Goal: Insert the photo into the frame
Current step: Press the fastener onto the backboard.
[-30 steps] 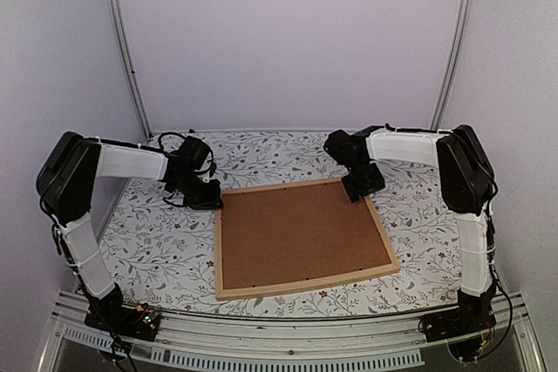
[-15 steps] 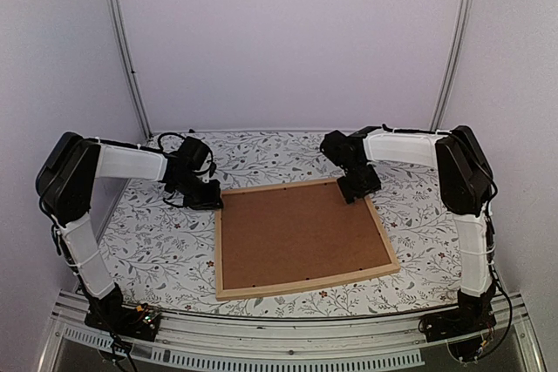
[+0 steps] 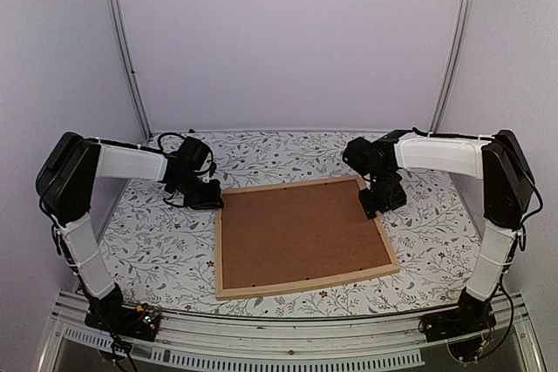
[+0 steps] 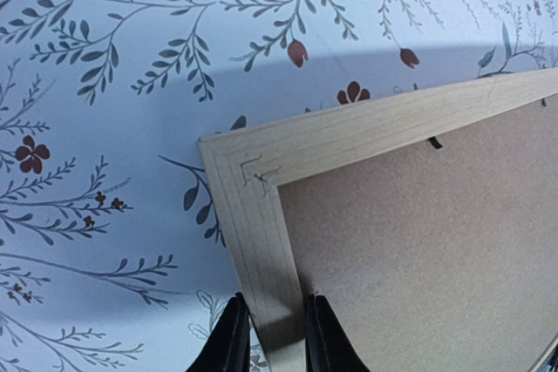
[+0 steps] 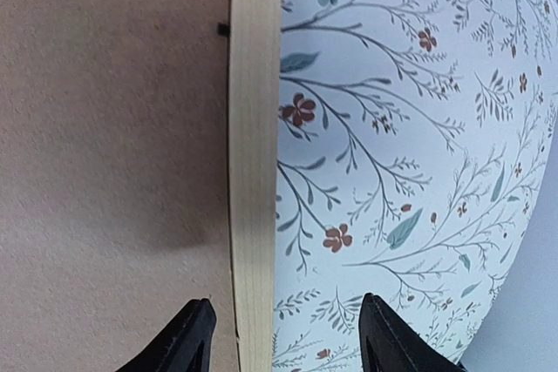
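View from above: one frame (image 3: 305, 282) of pale wood lies flat on the flowered tablecloth (image 3: 157, 241), back side up, with one brown backing board (image 3: 301, 233) filling it. Two arms reach in. The left gripper (image 3: 207, 196) sits at the frame's far left corner and the right gripper (image 3: 375, 206) at its right bar, near the far right corner.

Left wrist view: two fingers (image 4: 234, 341) clamp the frame's (image 4: 366, 128) side bar just below the corner joint, one on each edge. Two small dark clips show at the board's edge.

Right wrist view: two fingers (image 5: 187, 341) stand wide apart, straddling the bar (image 5: 255, 172) without touching it, one over the board (image 5: 113, 172) and one over the cloth (image 5: 418, 128)
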### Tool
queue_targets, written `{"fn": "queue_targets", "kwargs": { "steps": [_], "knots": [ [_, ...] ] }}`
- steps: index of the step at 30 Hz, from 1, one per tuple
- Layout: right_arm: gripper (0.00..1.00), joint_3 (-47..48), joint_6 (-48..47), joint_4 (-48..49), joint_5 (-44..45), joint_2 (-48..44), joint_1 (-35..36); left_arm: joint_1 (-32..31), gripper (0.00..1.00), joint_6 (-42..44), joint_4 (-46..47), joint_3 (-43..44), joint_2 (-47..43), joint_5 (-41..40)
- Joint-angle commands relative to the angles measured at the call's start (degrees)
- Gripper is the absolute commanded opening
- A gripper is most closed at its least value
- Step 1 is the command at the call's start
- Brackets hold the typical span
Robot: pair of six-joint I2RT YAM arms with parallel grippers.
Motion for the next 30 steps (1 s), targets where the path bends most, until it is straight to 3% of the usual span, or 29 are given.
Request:
{"fn": "queue_targets", "kwargs": {
  "steps": [1,12,30],
  "knots": [
    [0.60,-4.4,3.6,-2.3,-1.1,-5.0,0.3,-0.1,0.19,2.4,-0.2,-0.6,2.1,0.4],
    [0.62,-10.9,5.4,-0.3,-3.9,-8.4,0.3,-0.1,0.19,2.4,-0.7,-0.2,2.1,0.1],
    [0.84,-11.5,5.7,0.4,-1.7,-5.9,0.3,-0.1,0.19,2.6,-0.5,-0.5,2.0,0.1]
  ]
}}
